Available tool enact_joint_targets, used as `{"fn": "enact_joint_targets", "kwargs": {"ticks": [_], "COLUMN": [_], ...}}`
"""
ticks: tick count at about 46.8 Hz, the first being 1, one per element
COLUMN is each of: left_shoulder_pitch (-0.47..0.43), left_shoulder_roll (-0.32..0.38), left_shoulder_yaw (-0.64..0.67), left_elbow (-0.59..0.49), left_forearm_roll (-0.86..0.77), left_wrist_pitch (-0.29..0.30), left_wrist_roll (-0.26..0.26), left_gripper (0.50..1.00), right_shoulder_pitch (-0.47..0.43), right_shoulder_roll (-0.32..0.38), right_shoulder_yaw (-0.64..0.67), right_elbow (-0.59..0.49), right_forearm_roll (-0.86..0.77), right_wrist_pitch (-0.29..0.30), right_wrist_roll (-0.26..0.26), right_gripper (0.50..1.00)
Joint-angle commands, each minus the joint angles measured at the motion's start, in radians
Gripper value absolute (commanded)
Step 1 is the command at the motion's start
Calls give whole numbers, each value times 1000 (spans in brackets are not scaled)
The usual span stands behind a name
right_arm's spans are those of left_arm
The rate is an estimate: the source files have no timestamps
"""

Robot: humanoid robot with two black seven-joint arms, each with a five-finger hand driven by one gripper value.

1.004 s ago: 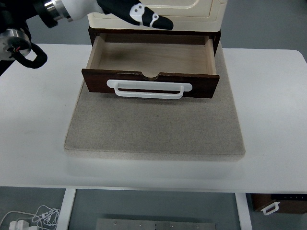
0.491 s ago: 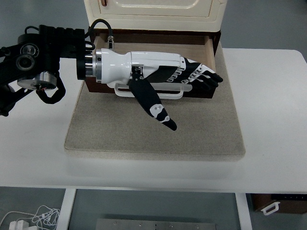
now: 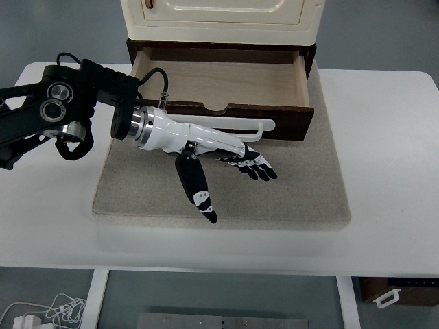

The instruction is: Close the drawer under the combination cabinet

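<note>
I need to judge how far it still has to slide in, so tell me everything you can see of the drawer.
The drawer stands pulled well out from under the cream cabinet. Its inside looks like pale bare wood and is empty; the front panel is dark brown with a notch in its top edge and a white bar handle. It sits over a grey mat. The left hand hovers open before its front.

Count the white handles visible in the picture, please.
2: one handle on the open drawer front, partly behind the left hand; another under the table, bottom right. More may be hidden.
</note>
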Motion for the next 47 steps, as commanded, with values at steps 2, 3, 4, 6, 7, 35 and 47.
{"fn": "enact_joint_targets", "kwargs": {"ticks": [2, 3, 4, 6, 7, 35, 47], "left_shoulder_pitch": [-9, -9, -11, -14, -14, -66, -87], "left_shoulder_roll": [-23, -28, -31, -32, -32, -78, -95], "left_shoulder_yaw": [3, 3, 3, 3, 2, 3, 3], "left_elbow": [11, 13, 14, 17, 17, 131, 226], "left_forearm_roll": [0, 0, 0, 0, -2, -17, -3], "left_wrist_pitch": [0, 0, 0, 0, 0, 0, 0], "left_wrist_roll": [54, 65, 77, 103, 117, 297, 295], "left_gripper": [1000, 1000, 1000, 1000, 1000, 1000, 1000], "right_shoulder_pitch": [0, 0, 0, 0, 0, 0, 0], "right_shoulder_roll": [0, 0, 0, 0, 0, 0, 0], "right_shoulder_yaw": [0, 0, 0, 0, 0, 0, 0], "right_elbow": [0, -1, 0, 0, 0, 0, 0], "right_forearm_roll": [0, 0, 0, 1, 0, 0, 0], "right_wrist_pitch": [0, 0, 1, 0, 0, 1, 0], "right_wrist_roll": [0, 0, 0, 0, 0, 0, 0], "right_gripper": [952, 952, 952, 952, 952, 952, 952]}}
